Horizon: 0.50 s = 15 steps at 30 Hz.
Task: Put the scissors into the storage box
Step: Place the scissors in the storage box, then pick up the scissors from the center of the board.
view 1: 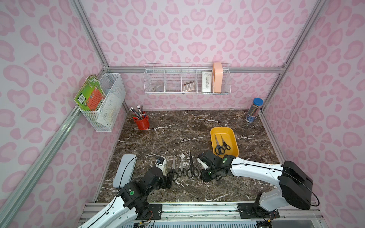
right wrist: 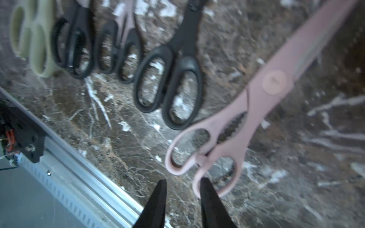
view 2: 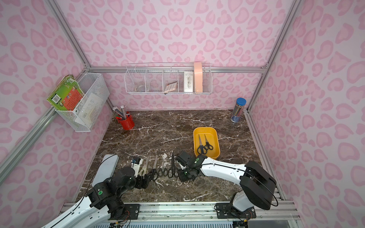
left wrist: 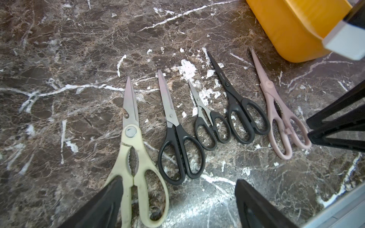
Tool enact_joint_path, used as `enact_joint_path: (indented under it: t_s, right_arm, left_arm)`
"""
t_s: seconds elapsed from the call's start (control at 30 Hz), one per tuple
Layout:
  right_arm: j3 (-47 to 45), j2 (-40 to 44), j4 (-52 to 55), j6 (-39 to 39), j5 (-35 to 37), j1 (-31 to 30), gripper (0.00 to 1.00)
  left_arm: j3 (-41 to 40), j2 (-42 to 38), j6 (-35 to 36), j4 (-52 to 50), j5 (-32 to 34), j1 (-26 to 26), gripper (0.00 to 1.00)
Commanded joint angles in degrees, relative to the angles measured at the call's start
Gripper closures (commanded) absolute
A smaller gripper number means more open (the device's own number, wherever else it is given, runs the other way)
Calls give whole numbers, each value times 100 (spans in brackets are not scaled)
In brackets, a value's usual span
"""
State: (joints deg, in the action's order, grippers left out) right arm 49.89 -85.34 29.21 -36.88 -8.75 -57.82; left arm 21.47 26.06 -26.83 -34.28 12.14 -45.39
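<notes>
My left arm comes in from the front-left base, folded at the elbow, with the wrist tipped down. The left hand (left wrist: pixel 178 185) hangs low over the handle end of a row of scissors. Its fingers are spread wide and grip nothing. One finger (left wrist: pixel 106 203) overlaps the outer loop of the cream-handled scissors (left wrist: pixel 134 158), and I cannot tell whether it touches.

My right arm reaches from the front-right base, forearm stretched across the surface (view 1: pixel 167 134) and wrist bent down. The right hand (right wrist: pixel 183 182) is narrowed to a slim gap with bare marble showing through it. One finger (right wrist: pixel 209 197) overlaps the rim of a handle loop on the pale pink scissors (right wrist: pixel 256 102), but the hand is not clamped on it.

Between the cream and pink pairs lie three black pairs (left wrist: pixel 212 126). All five lie flat near the front edge, blades pointing towards the back wall. The storage box (view 1: pixel 232 138) sits just behind the right wrist, with two dark-handled pairs (view 1: pixel 221 147) inside it.
</notes>
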Motion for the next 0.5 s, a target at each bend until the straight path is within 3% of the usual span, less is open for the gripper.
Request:
enact_joint_path:
  t_s: [0.0,0.33,0.47]
  right_arm:
    - [-164,131,137,-264,124,125,68]
    - [-359,-163,-60,-259,68,269,69]
    - [-251,-350,-86,-318,213,277,73]
  left_arm:
    - [-79,-211,8,88,-33,5,6]
    - [-230,-490,178,224,-177,8,1]
    - [-233,-487,187,246,-222,4,1]
